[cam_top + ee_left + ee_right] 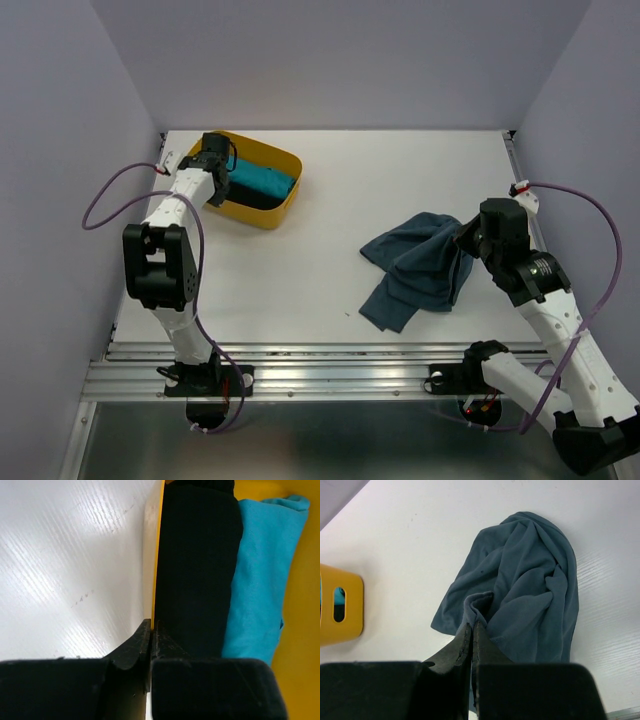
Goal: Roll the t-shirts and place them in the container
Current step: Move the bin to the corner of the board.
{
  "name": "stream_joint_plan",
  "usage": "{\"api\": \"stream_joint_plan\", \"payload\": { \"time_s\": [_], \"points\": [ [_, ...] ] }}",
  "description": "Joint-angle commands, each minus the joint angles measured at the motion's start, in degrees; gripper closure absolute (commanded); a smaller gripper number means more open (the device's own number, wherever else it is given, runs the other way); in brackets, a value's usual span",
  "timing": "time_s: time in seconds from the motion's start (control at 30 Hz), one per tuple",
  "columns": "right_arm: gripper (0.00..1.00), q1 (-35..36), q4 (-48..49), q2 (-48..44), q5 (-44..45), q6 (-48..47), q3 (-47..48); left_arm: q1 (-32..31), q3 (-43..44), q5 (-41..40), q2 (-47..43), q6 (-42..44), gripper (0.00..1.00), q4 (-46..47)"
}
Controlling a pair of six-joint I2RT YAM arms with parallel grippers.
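Note:
The slate-blue t-shirt (420,265) lies crumpled on the white table at the right. My right gripper (470,235) is at its far right edge. In the right wrist view that gripper (472,627) is shut on a raised fold of the slate-blue t-shirt (530,580). A turquoise t-shirt (262,180) and a black t-shirt (250,200) lie in the yellow basket. My left gripper (222,170) is at the basket's front wall. In the left wrist view the gripper (151,630) is shut on the yellow wall (150,555), beside the black t-shirt (195,570) and the turquoise t-shirt (260,580).
The yellow basket (270,215) stands at the back left of the table; it also shows at the left edge of the right wrist view (340,610). Grey walls enclose the table on three sides. A metal rail (330,360) runs along the near edge.

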Motion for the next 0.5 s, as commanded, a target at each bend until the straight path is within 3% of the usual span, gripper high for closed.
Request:
{"api": "stream_joint_plan", "payload": {
  "time_s": [0.0, 0.07, 0.1, 0.13, 0.2, 0.4, 0.47],
  "points": [
    [0.99, -0.36, 0.1, -0.77, -0.39, 0.56, 0.31, 0.55, 0.55, -0.97, -4.87, -0.87, 0.77, 6.19],
    [0.99, -0.36, 0.1, -0.85, -0.66, 0.48, 0.4, 0.46, 0.63, -0.17, -4.69, 0.79, 0.53, 6.63],
    [0.99, -0.36, 0.01, -1.03, -0.84, 0.3, 0.31, 0.46, 0.46, 0.79, -5.04, 2.81, 0.35, 7.59],
    [0.99, -0.36, 0.01, -1.03, -1.01, 0.21, 0.31, 0.55, 0.2, 1.32, -5.48, 3.78, 0.29, 8.38],
    [0.99, -0.36, -0.08, -1.03, -1.36, -0.22, 0.31, 0.46, -0.85, 2.38, -7.32, 6.41, 0.21, 10.14],
    [0.99, -0.36, 1.49, 0.99, -5.75, -3.47, 1.01, -0.59, -0.16, 5.36, -13.12, 13.36, 0.2, 11.73],
    [0.99, -0.36, 2.2, 2.56, -7.51, -4.62, 1.1, -3.9, 0.19, 5.81, -15.76, 17.75, 0.2, 12.34]
  ]
}}
